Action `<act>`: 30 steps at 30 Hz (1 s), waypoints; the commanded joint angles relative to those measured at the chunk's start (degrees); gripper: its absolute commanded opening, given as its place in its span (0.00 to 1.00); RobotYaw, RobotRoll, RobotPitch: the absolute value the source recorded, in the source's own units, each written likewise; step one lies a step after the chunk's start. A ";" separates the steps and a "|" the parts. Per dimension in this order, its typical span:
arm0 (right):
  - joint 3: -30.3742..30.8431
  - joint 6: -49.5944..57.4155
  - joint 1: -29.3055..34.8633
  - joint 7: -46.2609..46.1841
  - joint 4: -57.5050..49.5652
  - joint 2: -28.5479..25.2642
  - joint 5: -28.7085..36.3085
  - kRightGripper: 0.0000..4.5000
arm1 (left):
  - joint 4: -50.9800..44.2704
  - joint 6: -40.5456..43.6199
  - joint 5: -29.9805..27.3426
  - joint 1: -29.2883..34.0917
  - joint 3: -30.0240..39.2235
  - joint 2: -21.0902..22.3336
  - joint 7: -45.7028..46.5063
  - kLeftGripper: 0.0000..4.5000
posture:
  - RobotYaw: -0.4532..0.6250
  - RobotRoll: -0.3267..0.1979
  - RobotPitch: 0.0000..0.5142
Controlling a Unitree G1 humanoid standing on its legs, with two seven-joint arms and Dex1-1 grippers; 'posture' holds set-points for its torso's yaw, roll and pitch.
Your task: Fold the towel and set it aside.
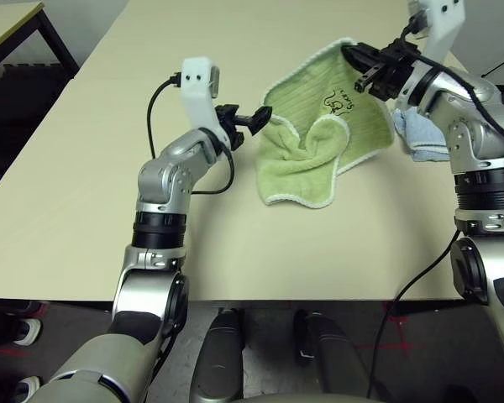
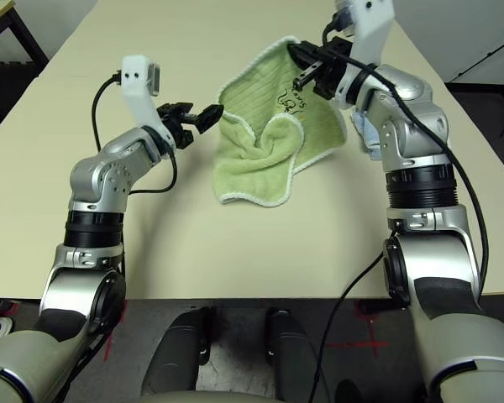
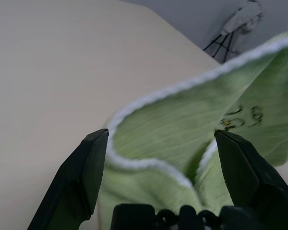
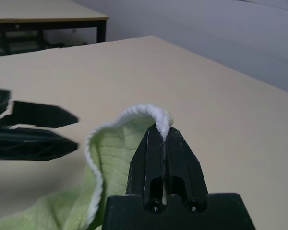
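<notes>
My right fingers [image 4: 165,139] are clamped on the white-edged rim of the green towel [image 1: 301,168], holding that part up off the counter [image 1: 227,243]. My left fingers [image 3: 162,177] stand wide apart at the towel's other side, with nothing gripped between them. Beyond, the near part lies rumpled and doubled on the counter, and the black mark [image 1: 338,102] faces up. I judge this to be spreading before the fold: next, my left should close on the near edge so both can draw the cloth flat, clear of the blue cloth [image 1: 422,134].
</notes>
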 commanded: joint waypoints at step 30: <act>-8.77 4.26 -4.21 -1.28 -1.65 -5.95 7.24 0.01 | 15.72 -16.85 17.77 5.79 -7.00 8.60 -4.99 1.00 | 0.55 0.62 0.38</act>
